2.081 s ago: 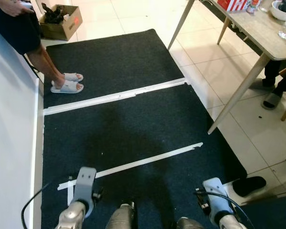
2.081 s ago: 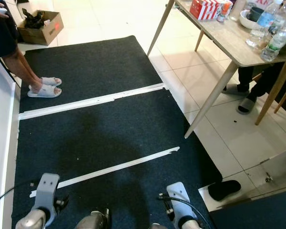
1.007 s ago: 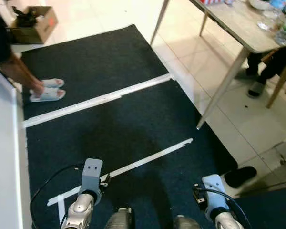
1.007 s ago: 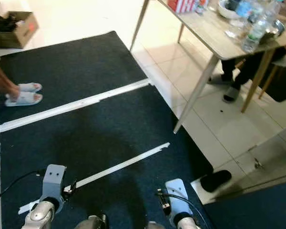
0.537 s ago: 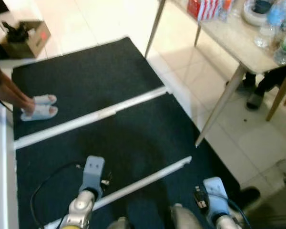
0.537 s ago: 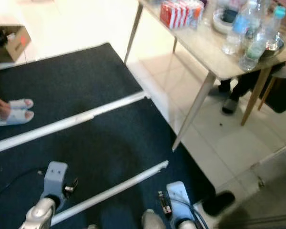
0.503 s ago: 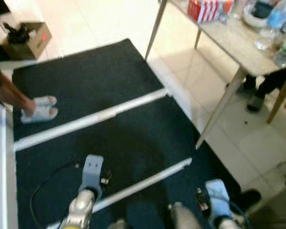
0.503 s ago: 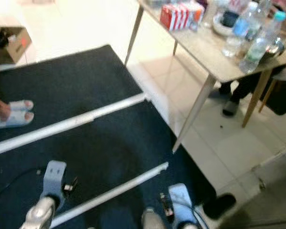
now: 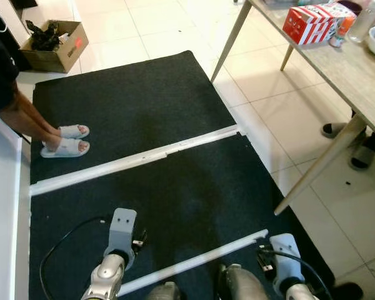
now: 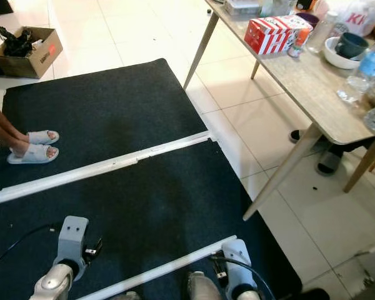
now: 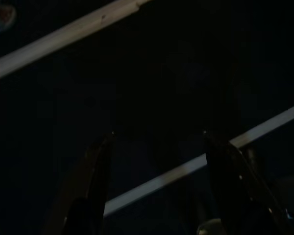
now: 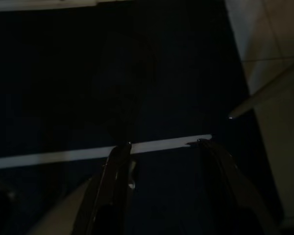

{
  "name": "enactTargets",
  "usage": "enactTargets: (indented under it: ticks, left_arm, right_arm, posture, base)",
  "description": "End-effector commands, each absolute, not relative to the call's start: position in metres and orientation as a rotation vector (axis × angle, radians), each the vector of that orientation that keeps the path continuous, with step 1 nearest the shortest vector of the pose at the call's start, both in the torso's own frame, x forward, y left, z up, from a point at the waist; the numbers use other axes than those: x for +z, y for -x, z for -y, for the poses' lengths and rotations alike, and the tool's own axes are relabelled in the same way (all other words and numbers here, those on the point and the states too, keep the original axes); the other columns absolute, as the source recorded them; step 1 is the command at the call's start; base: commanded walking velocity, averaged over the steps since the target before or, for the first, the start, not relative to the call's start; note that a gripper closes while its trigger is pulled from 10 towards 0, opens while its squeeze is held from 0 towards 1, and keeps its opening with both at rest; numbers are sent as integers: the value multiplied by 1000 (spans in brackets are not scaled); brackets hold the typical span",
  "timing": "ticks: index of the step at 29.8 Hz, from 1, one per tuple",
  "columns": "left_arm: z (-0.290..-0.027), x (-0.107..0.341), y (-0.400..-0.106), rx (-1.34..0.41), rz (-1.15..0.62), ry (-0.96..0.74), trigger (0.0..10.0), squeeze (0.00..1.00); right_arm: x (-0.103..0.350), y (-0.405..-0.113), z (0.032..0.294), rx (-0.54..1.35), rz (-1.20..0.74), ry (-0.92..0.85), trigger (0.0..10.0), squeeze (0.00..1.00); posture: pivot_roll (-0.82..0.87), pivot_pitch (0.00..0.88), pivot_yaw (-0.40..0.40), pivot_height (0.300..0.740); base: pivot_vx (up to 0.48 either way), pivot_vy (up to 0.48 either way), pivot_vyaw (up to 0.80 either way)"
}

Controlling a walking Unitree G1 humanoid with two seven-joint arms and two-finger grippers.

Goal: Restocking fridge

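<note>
On the dark mat (image 9: 144,94), both arms are moving: left gripper (image 11: 157,161) and right gripper (image 12: 161,166) are spread apart, holding nothing. Restocking looks unstarted to me, with the table (image 10: 312,81) goods untouched.

I'm looking down at a dark carpet (image 9: 144,94) with two white tape strips running across it, one (image 9: 137,159) further out and one (image 9: 194,261) close in. A person in white slippers (image 9: 65,140) is standing on the far left edge. A cardboard box (image 9: 53,47) with dark stuff in it is sitting on the tiles beyond. Over on the right, a wooden counter (image 10: 306,78) is carrying a red-and-white striped box (image 10: 275,34), a bowl (image 10: 344,53) and some plastic bottles (image 10: 369,72).
</note>
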State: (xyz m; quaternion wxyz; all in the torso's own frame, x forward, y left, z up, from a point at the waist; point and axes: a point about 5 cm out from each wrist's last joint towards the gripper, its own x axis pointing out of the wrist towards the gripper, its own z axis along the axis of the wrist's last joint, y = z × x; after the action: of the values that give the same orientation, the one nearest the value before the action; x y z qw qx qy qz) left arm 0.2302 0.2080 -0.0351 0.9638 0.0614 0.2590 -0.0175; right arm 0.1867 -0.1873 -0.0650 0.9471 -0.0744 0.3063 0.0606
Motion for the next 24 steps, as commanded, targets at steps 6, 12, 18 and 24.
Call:
enactTargets:
  ticks: [6, 12, 18, 24]
  left_arm:
    - [-209, -39, -225, -34, -546, -119, 10000, 0]
    - [-209, -40, -225, -34, -548, -119, 10000, 0]
    - [-208, -40, -224, -36, -552, -118, 10000, 0]
    - [-208, -41, -224, -36, -557, -118, 10000, 0]
  right_arm:
    - [-67, -182, 194, 92, -644, 140, 10000, 0]
    - [-68, -181, 195, 82, -651, 135, 10000, 0]
    - [-68, -180, 197, 74, -659, 135, 10000, 0]
    - [-69, -180, 198, 70, -662, 135, 10000, 0]
  posture:
    - [-55, 194, -14, 740]
    - [-56, 195, -14, 740]
    - [-56, 194, -14, 740]
    - [-57, 193, -14, 740]
  base:
    - [480, 0, 0]
    - [480, 0, -320]
    - [364, 0, -788]
    - [314, 0, -658]
